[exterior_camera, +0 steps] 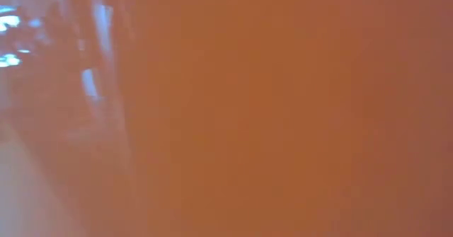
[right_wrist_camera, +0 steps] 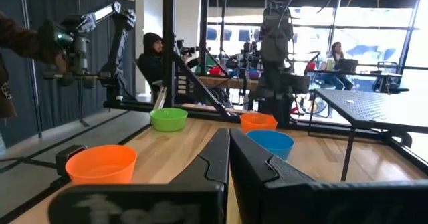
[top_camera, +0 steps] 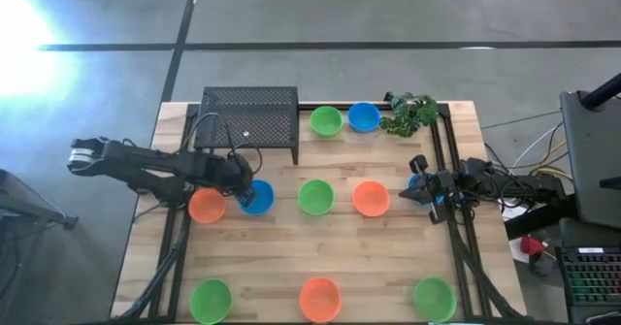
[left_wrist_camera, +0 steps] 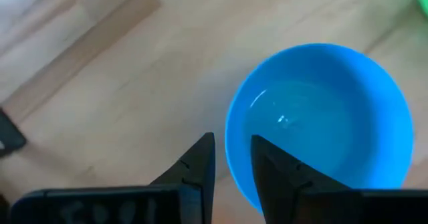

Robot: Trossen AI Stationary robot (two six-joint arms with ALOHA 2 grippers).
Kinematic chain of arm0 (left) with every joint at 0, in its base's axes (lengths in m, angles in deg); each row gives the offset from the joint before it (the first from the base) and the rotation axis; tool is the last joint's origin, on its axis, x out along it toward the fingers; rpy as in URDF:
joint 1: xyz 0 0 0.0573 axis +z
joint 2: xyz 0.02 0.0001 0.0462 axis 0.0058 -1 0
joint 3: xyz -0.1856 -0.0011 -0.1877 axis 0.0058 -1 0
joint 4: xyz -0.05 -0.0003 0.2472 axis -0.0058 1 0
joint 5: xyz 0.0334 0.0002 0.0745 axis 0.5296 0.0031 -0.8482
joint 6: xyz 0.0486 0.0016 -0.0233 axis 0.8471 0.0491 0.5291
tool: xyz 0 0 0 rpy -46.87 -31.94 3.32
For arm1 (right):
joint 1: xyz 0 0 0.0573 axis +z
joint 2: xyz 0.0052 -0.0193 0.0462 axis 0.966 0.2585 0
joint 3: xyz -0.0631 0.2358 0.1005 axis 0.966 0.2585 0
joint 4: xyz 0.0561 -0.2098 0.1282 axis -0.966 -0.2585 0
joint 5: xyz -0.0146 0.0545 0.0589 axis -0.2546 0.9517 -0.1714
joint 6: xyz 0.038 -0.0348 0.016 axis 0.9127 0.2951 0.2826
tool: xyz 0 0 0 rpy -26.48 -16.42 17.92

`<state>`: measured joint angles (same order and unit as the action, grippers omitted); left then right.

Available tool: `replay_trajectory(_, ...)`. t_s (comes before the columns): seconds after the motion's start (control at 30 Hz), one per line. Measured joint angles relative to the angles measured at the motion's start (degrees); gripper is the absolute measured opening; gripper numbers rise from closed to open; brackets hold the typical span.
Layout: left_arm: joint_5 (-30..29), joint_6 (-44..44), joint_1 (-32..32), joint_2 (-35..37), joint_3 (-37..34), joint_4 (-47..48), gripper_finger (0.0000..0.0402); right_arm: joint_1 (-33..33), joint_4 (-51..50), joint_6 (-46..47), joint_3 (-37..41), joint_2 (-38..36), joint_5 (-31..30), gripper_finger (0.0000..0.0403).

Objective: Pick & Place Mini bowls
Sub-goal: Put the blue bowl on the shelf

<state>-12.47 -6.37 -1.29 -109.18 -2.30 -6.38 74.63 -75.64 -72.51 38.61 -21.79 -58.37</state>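
Several mini bowls in green, orange and blue sit upright on the wooden table. My left gripper [top_camera: 245, 187] [left_wrist_camera: 232, 144] is open and points steeply down over the near-left rim of a blue bowl [top_camera: 258, 199] [left_wrist_camera: 321, 117]. One finger [left_wrist_camera: 267, 167] is over the bowl's inside and the other [left_wrist_camera: 197, 167] is outside its wall. An orange bowl [top_camera: 207, 206] stands just left of it. My right gripper [top_camera: 419, 191] [right_wrist_camera: 229, 150] waits shut and level at the table's right side, beside another orange bowl [top_camera: 370, 198]. My left gripper is still above the blue bowl's rim [left_wrist_camera: 231, 154], with neither finger down inside the bowl yet. The finger outside its wall does not touch it; I cannot tell whether the other finger does. The bowl rests on the table.
A black mesh stand [top_camera: 249, 116] is at the far left, with a green bowl [top_camera: 326, 121], a blue bowl [top_camera: 364, 116] and a plant sprig [top_camera: 409, 114] to its right. A green bowl [top_camera: 315, 196] sits mid-table. Three bowls line the near edge [top_camera: 319, 299]. An orange surface [exterior_camera: 283, 110] fills the low view.
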Motion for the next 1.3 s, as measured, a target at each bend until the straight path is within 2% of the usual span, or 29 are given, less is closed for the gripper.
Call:
replay_trajectory(0.17, 0.0, -6.5, 1.1, -3.3, 0.0, 0.0, 0.0088, 0.0, 0.0, -0.4, 0.0, 0.0, 0.0, 0.0008)
replay_trajectory(1.07, 2.4, -7.4, 2.4, -12.6, 0.0, -4.4, 0.0087, 0.0, 0.0, -0.2, 0.0, 0.0, 0.0, 0.0008)
replay_trajectory(1.2, 4.4, -7.5, 2.5, -14.1, 0.0, -4.4, 0.0068, 0.0, 0.0, -0.2, 0.0, 0.0, 0.0, 0.0008)
replay_trajectory(1.3, 5.6, -7.5, 2.5, -14.8, 0.0, -4.5, 0.0031, 0.0, 0.0, -0.4, 0.0, 0.0, 0.0, 0.0008)
